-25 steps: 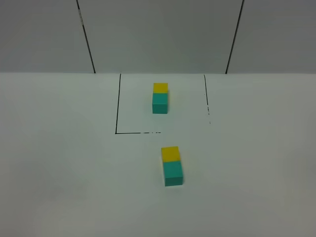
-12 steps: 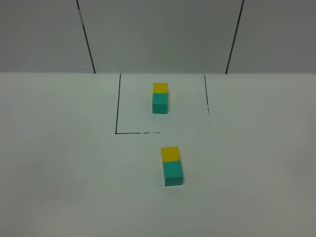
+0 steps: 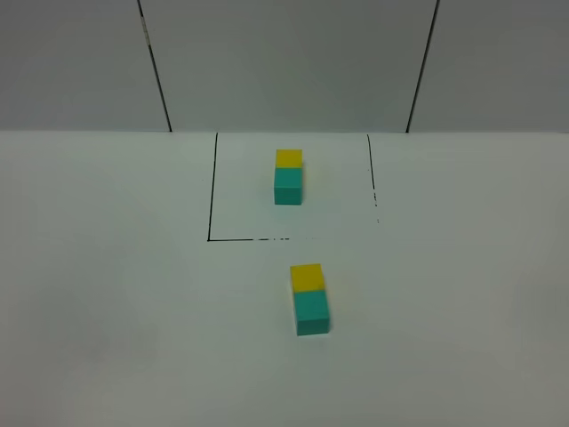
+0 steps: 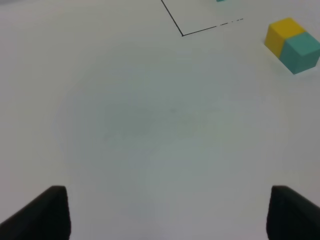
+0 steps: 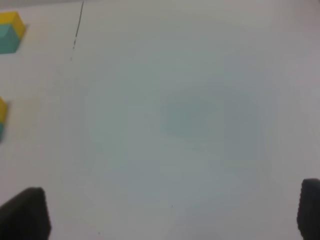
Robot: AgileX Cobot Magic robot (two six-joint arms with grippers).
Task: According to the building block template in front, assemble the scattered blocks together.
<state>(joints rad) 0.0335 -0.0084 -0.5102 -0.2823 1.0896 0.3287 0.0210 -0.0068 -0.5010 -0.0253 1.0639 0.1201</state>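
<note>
Below centre of the exterior high frame: scattered blocks (image 3: 310,299) joined, yellow far, teal near, long axis front-to-back, matching the template (image 3: 288,176) inside the black outline (image 3: 212,187) above. Assembly apparently finished; nothing further beyond retreat. Left end effector (image 4: 167,212) and right end effector (image 5: 170,212) apart, empty, over bare counter (image 3: 116,294).
</note>
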